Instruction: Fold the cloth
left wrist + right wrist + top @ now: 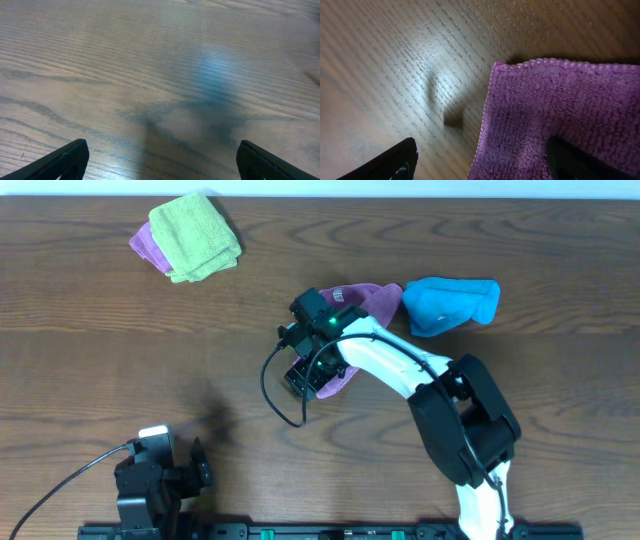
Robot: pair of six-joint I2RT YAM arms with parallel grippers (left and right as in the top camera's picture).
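Note:
The lilac-purple cloth (372,300) lies crumpled at mid-table, partly hidden under my right arm. In the right wrist view its hemmed corner (560,110) lies flat on the wood. My right gripper (305,376) is open and low over the cloth's front-left corner. In its wrist view (487,165) one finger is over bare wood and the other over the cloth, so the cloth's edge lies between them. My left gripper (196,470) is open and empty near the front left edge, and its wrist view (160,162) shows only bare wood. A small whitish label is visible on the purple cloth.
A bright blue cloth (450,303) lies touching the purple cloth's right side. A lime-green folded cloth (195,235) sits on another purple cloth (145,248) at the back left. A black cable (275,395) loops beside my right wrist.

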